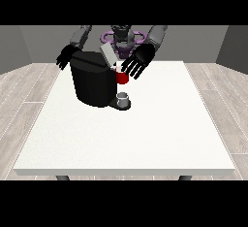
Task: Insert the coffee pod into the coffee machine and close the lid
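Near the worktop's far edge, before the robot:

Pod: no grey pod shows plainly anywhere, so I give it no place.

Grey thing: a small grey cup-like shape (124,98) stands on the machine's low front ledge, under the spout side; I cannot tell whether it is the pod or a cup set there to catch coffee.

Red thing at the machine: a red thing (121,77) sits at the upper front of the machine, just above the grey thing and below the raised lid.

Coffee machine: the black machine (92,83) stands upright on the worktop, left of centre in the view, its front turned toward the view's right.

Lid: the pale lid (107,55) is tilted up and open, which leaves the chamber reachable; the closing step looks not yet done.

Robot hand at the view's right: this robot hand (139,60) hovers just beside the lid and above the red thing, fingers spread and released, grasping nothing; it seems placed to work at the chamber or press the lid down.

Robot hand at the view's left: this robot hand (65,56) hangs behind the machine's far corner, fingers relaxed and spread, holding nothing, apparently kept out of the way.

Worktop: the white worktop (126,138) carries the machine.
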Robot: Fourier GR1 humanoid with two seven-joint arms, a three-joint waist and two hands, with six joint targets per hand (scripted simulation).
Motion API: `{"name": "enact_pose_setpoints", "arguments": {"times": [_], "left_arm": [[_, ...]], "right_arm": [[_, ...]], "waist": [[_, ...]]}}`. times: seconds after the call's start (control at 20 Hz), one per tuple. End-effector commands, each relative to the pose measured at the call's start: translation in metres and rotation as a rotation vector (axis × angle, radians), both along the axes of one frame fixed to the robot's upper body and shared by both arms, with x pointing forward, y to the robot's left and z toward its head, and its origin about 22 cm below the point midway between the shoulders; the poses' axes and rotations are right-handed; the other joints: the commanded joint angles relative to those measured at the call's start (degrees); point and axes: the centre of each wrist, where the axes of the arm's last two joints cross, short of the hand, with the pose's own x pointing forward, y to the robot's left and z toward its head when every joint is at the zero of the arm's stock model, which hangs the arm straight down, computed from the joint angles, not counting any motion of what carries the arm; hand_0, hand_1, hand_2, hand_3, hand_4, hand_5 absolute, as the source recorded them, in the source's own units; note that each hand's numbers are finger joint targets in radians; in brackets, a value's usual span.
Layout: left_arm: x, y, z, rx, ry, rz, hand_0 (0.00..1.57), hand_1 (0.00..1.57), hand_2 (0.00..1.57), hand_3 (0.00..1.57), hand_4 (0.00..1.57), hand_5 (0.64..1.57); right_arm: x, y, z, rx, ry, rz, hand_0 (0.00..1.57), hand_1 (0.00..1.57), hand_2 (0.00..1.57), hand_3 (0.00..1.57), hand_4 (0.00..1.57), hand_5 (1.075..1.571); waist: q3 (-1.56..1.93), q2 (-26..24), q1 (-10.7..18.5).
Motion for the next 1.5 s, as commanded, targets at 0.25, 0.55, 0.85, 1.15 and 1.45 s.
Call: {"name": "enact_pose_setpoints", "arguments": {"times": [0.25, 0.55, 0.85, 1.15, 1.45], "left_arm": [[0.002, -0.005, 0.002, 0.059, 0.07, 0.006, 0.0, 0.0, 0.0, 0.0, 0.0, 1.571], [0.0, -0.02, -0.025, 0.069, 0.12, -0.044, 0.0, 0.0, 0.0, 0.0, 0.0, 1.571], [-0.003, -0.019, -0.041, 0.02, 0.118, -0.011, 0.0, 0.0, 0.0, 0.0, 0.0, 1.571], [-0.007, -0.042, -0.077, -0.316, 0.193, -0.053, 0.0, 0.0, 0.0, 0.0, 0.0, 1.571], [-0.04, -0.024, -0.18, -0.71, 0.315, -0.046, 0.0, 0.0, 0.0, 0.0, 0.0, 1.571]], "right_arm": [[-0.003, -0.005, -0.01, -0.022, 0.035, -0.01, 0.0, 0.0, 0.0, 0.0, 0.34, 1.571], [-0.012, -0.016, -0.033, 0.001, 0.088, -0.047, 0.0, 0.0, 0.0, 0.0, 0.42, 1.571], [-0.019, -0.012, -0.038, 0.009, 0.103, -0.047, 0.0, 0.0, 0.0, 0.0, 0.38, 1.571], [-0.03, -0.046, -0.057, 0.042, 0.153, -0.118, 0.0, 0.0, 0.0, 0.0, 0.42, 1.571], [-0.066, -0.064, -0.077, 0.009, 0.229, -0.132, 0.0, 0.0, 0.0, 0.0, 0.49, 1.571]], "waist": [[-0.06, -2.1, 0.0], [-0.06, -6.2, 2.9], [-0.07, -8.1, 3.9], [-0.06, -13.9, 8.7], [-0.14, -22.9, 12.1]]}}
